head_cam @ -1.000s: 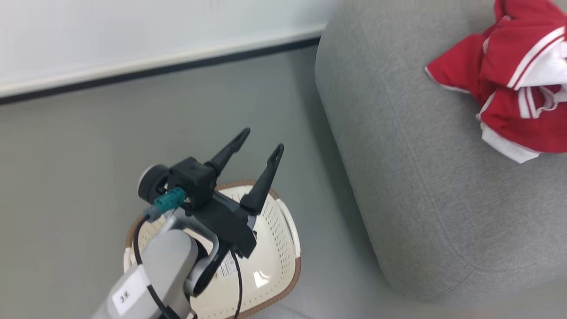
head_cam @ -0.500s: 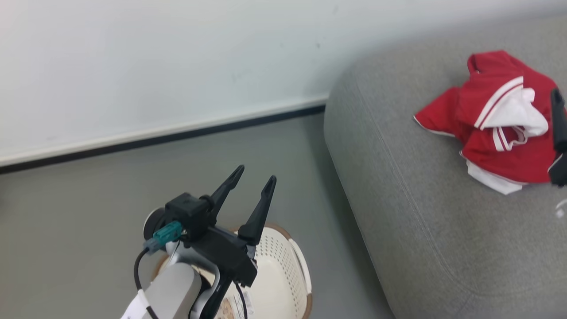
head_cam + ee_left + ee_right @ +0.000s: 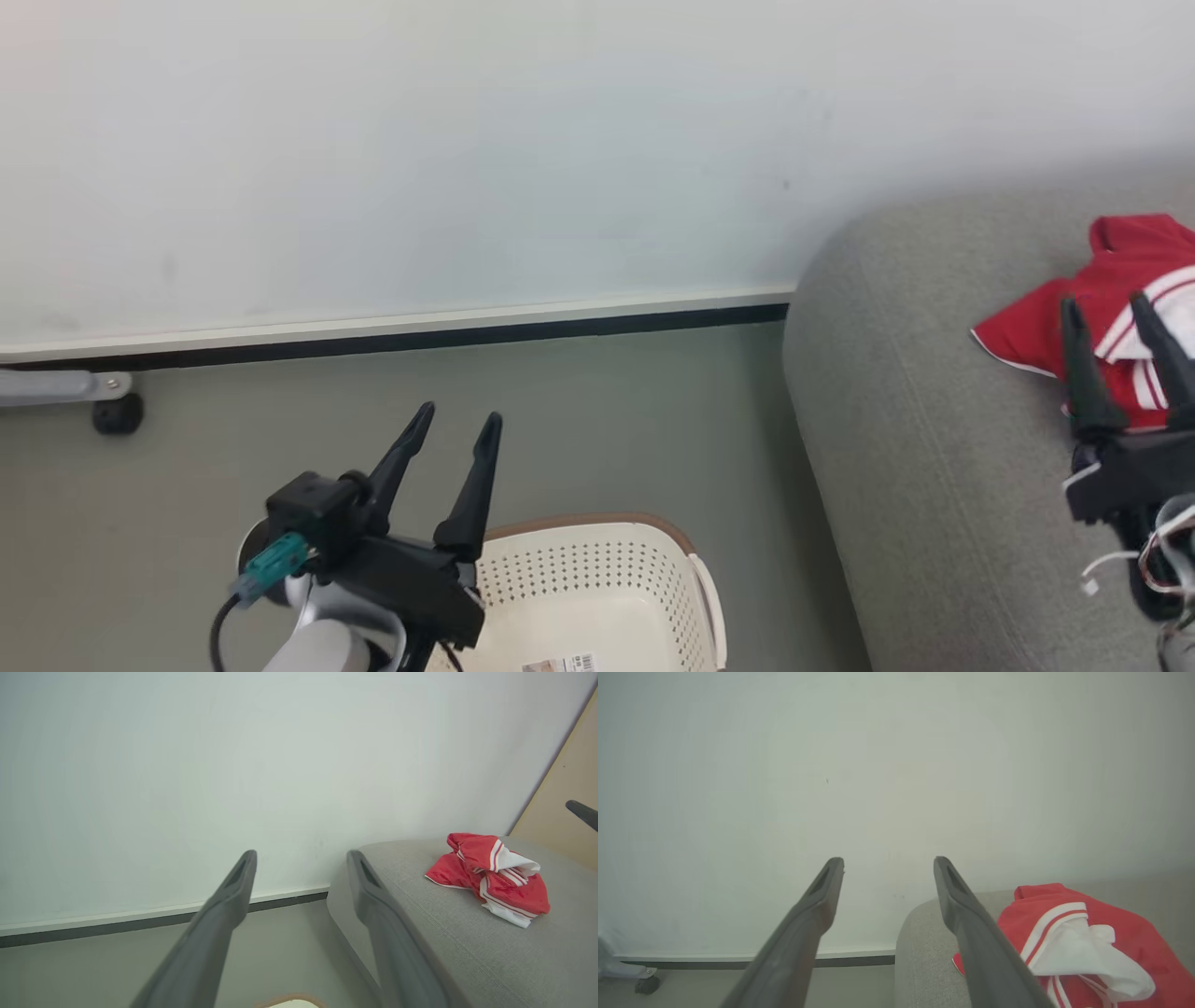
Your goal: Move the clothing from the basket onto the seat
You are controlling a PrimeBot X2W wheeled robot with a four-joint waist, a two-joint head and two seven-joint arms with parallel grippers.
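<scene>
Clothing (image 3: 1116,271) lies heaped on the seat (image 3: 934,420) at three o'clock, the basket (image 3: 597,569) at six o'clock shows no red inside, and left gripper (image 3: 458,417) and right gripper (image 3: 1102,301) both gape empty, so the task looks unfinished.

Clothing (image 3: 1027,336) on the grey seat (image 3: 915,448)
It is heaped (red, white-striped); the cream basket (image 3: 597,569) is set upright on the floor (image 3: 579,411).

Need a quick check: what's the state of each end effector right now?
Left end effector: open, holding nothing.
Right end effector: open, holding nothing.
</scene>
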